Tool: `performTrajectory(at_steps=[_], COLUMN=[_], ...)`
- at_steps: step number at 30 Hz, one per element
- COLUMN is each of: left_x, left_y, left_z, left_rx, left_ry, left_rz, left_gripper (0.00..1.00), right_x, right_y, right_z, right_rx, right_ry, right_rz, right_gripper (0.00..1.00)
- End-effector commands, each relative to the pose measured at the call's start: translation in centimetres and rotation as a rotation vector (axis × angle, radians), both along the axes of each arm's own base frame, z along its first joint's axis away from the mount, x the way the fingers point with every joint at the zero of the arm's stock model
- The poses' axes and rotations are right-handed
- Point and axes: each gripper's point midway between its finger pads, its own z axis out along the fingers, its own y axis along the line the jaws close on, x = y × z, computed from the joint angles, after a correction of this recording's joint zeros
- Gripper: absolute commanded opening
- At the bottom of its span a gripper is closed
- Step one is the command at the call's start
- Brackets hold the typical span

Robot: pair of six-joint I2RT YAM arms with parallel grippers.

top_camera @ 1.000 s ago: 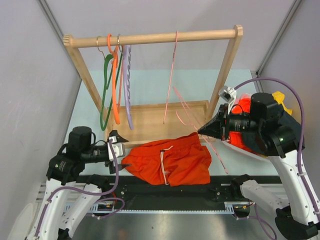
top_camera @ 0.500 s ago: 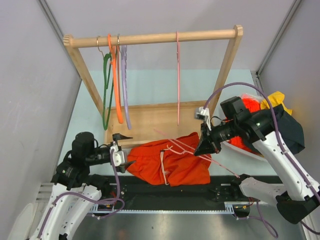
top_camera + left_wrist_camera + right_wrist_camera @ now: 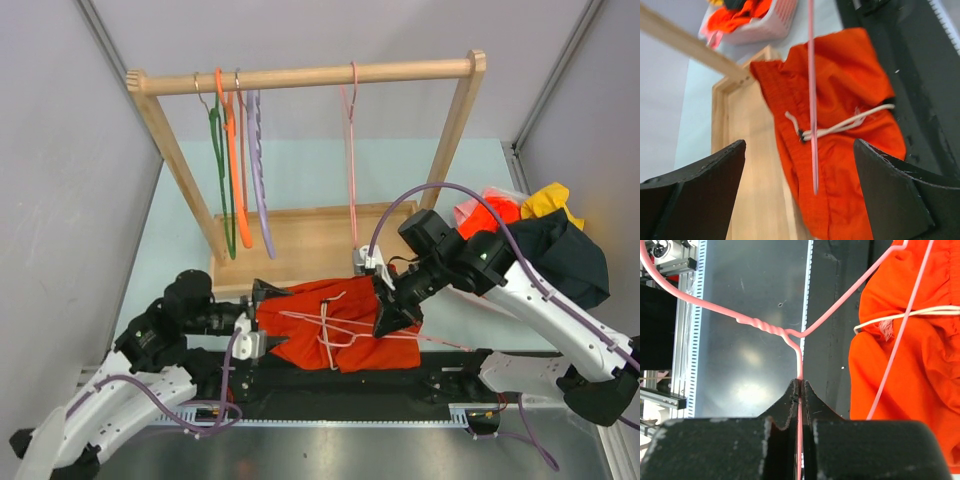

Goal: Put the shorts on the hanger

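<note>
Pale teal table (image 3: 300, 175). Near centre, crumpled orange-red shorts (image 3: 350, 338) with white drawstring (image 3: 326, 335). Left gripper (image 3: 799, 149) gaped wide, empty, at their left edge. Right gripper (image 3: 800, 385) pinched tight on the thin pink hanger (image 3: 762, 324), whose wire lay across the shorts. Farther back stood a wooden rack (image 3: 300, 78) with another pink hanger (image 3: 351, 170); clothes pile (image 3: 560, 250) far right.

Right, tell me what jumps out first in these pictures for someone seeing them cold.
The bright orange-red shorts, spread in the middle foreground, catch the eye first. Over them the right tool is shut on one shoulder of a thin pale-pink hanger, and the left tool gapes open at their left edge. Behind stands a wooden rack with other hangers.
</note>
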Motion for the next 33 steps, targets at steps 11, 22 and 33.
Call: performTrajectory(at_steps=[11, 22, 33], left_x=[-0.3, 0.8, 1.2], left_y=[-7.1, -6.9, -6.7], left_z=[2.2, 0.9, 1.3], left_rx=[-0.042, -0.003, -0.014], left_ry=[0.075, 0.214, 0.273], left_rz=[-0.06, 0.074, 0.112], left_gripper=[0.64, 0.0, 0.0], right_x=[1.0, 3.1, 5.7], right_y=[2.2, 1.9, 3.8], right_z=[1.4, 2.6, 4.1], right_rx=[0.092, 0.137, 0.214], right_ry=[-0.078, -0.269, -0.452], right_rz=[0.023, -0.041, -0.057], right_gripper=[0.0, 0.38, 0.78])
